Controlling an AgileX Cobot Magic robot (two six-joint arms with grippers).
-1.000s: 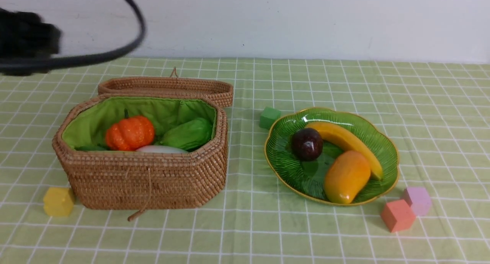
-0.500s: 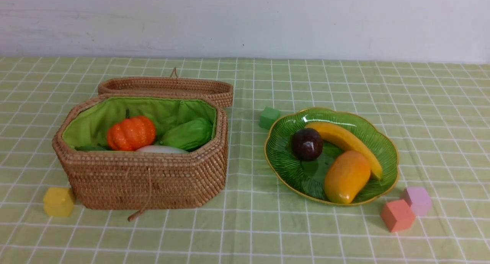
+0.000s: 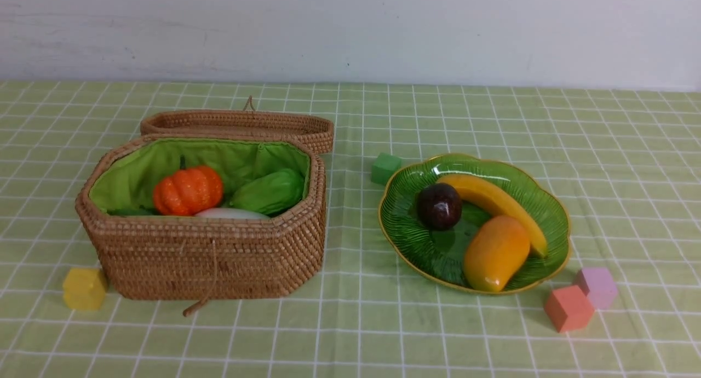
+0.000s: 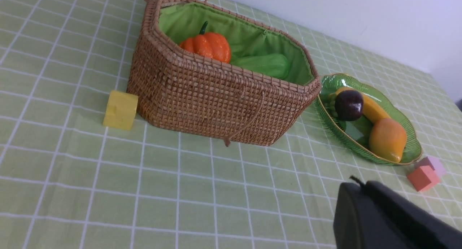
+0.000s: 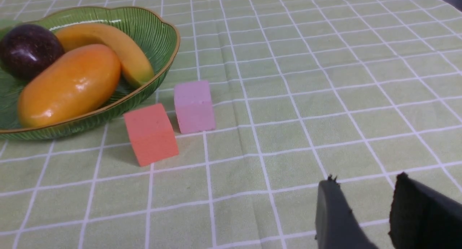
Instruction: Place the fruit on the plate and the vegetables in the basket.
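Vegetables sit in the green-lined octagonal wicker basket; fruit fills the green glass leaf-patterned plate. Left gripper closed, empty; right gripper parted, empty.

basket: woven brown wicker, coarse and ribbed
basket lining: bright green cloth, matt, creased
lid: same wicker weave
plate: translucent green glass, ribbed, glossy, gold rim
mango: smooth, shiny orange-yellow skin
banana: smooth, slight sheen
dark maroon fruit: glossy, faintly speckled
pumpkin: ribbed orange, finely grainy
pale green vegetable: lumpy, dull sheen
tablecloth: matt green checked cloth, creased
cubes: matt, foam-like
right gripper fingers: matt black, ragged tips
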